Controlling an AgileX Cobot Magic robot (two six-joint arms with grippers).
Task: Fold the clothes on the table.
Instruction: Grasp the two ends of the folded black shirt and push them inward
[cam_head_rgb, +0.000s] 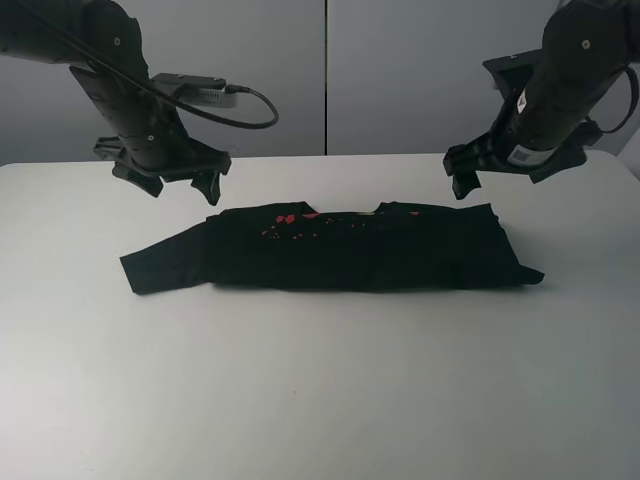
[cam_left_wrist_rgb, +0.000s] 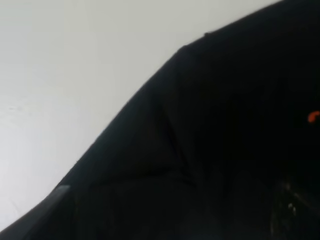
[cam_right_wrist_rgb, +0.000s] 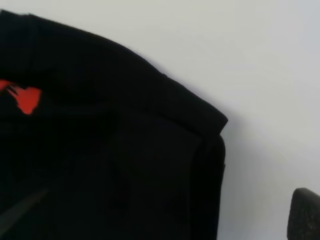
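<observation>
The clothes (cam_head_rgb: 350, 255) are one black T-shirt lying in a long folded strip across the middle of the white table (cam_head_rgb: 320, 400). Red print (cam_head_rgb: 288, 216) shows near its far edge. A sleeve end (cam_head_rgb: 160, 268) juts out to the left. My left gripper (cam_head_rgb: 181, 190) hovers open just behind the strip's left part, holding nothing. Just past the strip's far right corner, my right gripper (cam_head_rgb: 500, 182) hangs open and empty as well. The left wrist view shows black cloth (cam_left_wrist_rgb: 210, 125) against the table (cam_left_wrist_rgb: 75, 60). The right wrist view shows a folded corner (cam_right_wrist_rgb: 100, 150) and one fingertip (cam_right_wrist_rgb: 305, 215).
A grey wall (cam_head_rgb: 380, 70) rises behind the table's far edge. A cable (cam_head_rgb: 250, 105) loops off the left arm above the table. Bare white tabletop lies in front of the shirt and on both sides.
</observation>
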